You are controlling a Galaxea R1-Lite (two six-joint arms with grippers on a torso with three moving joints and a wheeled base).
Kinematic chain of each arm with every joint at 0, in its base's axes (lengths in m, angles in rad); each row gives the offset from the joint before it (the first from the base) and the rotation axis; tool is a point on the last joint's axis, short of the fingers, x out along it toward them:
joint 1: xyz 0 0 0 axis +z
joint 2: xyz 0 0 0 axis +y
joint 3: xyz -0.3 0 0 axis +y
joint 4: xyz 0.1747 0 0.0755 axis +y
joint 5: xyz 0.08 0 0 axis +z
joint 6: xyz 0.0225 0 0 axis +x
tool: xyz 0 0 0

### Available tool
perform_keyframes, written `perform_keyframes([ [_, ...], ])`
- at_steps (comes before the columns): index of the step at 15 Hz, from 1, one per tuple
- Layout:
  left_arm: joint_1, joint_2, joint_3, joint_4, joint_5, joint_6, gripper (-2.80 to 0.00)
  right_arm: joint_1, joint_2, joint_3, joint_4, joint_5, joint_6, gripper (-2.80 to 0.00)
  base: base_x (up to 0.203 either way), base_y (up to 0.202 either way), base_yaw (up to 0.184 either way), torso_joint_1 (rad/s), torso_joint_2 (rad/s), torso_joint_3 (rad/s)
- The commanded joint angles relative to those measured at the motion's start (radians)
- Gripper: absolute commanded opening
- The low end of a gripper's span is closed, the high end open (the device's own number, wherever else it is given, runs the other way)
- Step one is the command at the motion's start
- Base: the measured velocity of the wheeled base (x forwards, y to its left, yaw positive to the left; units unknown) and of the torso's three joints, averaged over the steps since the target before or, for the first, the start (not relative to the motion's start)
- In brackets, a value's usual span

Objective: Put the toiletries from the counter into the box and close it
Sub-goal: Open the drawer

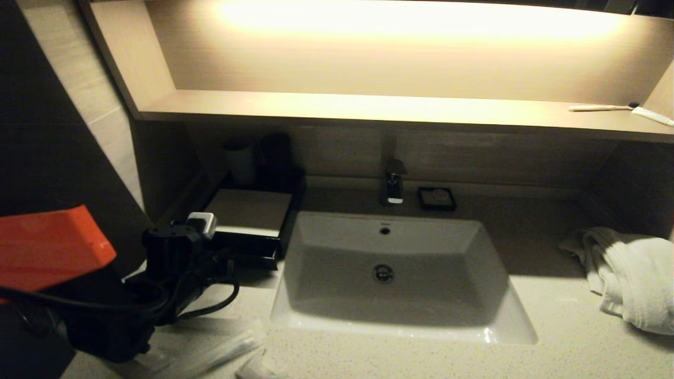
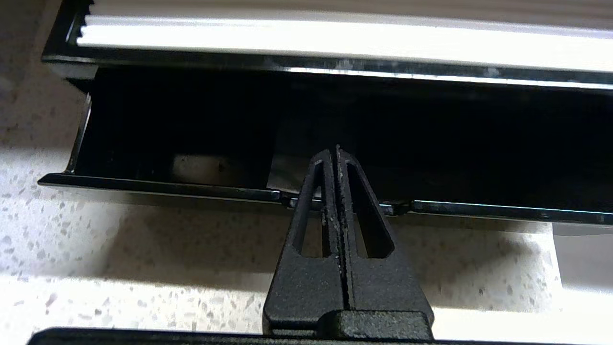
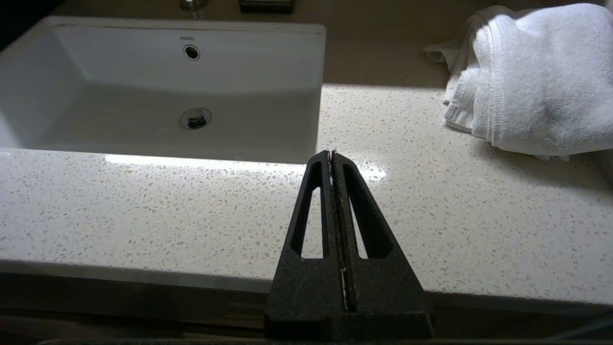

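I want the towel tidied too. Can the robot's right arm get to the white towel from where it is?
Probably yes. The right gripper waits shut at the counter's front edge, and only bare worktop lies between it and the towel.

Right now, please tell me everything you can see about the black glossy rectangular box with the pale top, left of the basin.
The black glossy rectangular box has a flat pale beige top panel and stands on the speckled cream counter, left of the white basin, before two cups. Its drawer is slid partly out; inside is dark, with something pale just visible. The shut left gripper points over the drawer's front rim; whether it touches is unclear.
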Motion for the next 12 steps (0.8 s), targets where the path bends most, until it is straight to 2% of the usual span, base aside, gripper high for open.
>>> perform_keyframes([
  [1,0.000,-0.012,0.017,-0.002,0.002,-0.001,-2.80,0.000,0.000,0.000,0.000,0.000,0.000,-2.80,0.000,0.000,0.000,0.000,0.00,0.000],
  [12,-0.007,-0.034,0.087,-0.002,0.000,0.000,-2.80,0.000,0.000,0.000,0.000,0.000,0.000,-2.80,0.000,0.000,0.000,0.000,0.00,0.000],
])
